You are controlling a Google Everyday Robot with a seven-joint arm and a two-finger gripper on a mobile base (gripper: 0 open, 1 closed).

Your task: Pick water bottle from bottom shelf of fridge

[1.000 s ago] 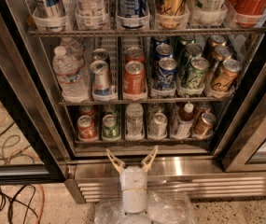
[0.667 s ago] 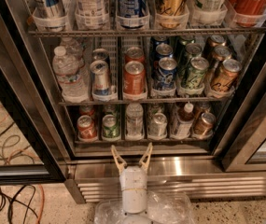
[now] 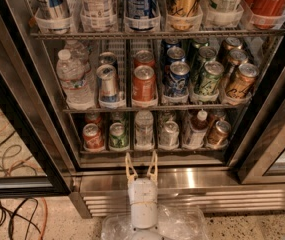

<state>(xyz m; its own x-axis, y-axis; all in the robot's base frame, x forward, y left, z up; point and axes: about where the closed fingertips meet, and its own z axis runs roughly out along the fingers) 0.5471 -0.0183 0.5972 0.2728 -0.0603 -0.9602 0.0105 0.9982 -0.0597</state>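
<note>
- Gripper [image 3: 141,160] low at centre, in front of the fridge [image 3: 202,176] sill, just above the slatted base grille [image 3: 222,200]. Fingers [image 3: 128,165] spread apart in a V, nothing between them.
- Water bottle [image 3: 143,128] stands upright in the middle lane of the bottom shelf [image 3: 147,151], front of its row. Green can [image 3: 117,136] in the lane to one side, silver can [image 3: 169,134] on the other, white-cap bottle w/ amber neck [image 3: 197,129] one lane beyond that.
- Gripper lines up roughly w/ the bottle's lane. Tips sit below the shelf edge in frame and apart from the bottle; no contact.
- Progress, my est.: approach only. Door is open and the target is exposed and reachable. Nothing grasped yet.
- Left to do: reach in under the middle rack, get the fingers round the bottle body, close, draw it out of the lane.
- Headroom on this shelf is short and the neighbours are close, so probably a tight entry.
- Vs 1.0 s ago: finger gap clearly narrower. The tips were splayed wide then, less so at 0.7 s, and closer again now.
- Tips also sit slightly higher in frame, i.e. nearer the shelf lip.
- Bottle, cans and racks are unchanged across the three frames; floor cables [image 3: 12,219] the same.
</note>
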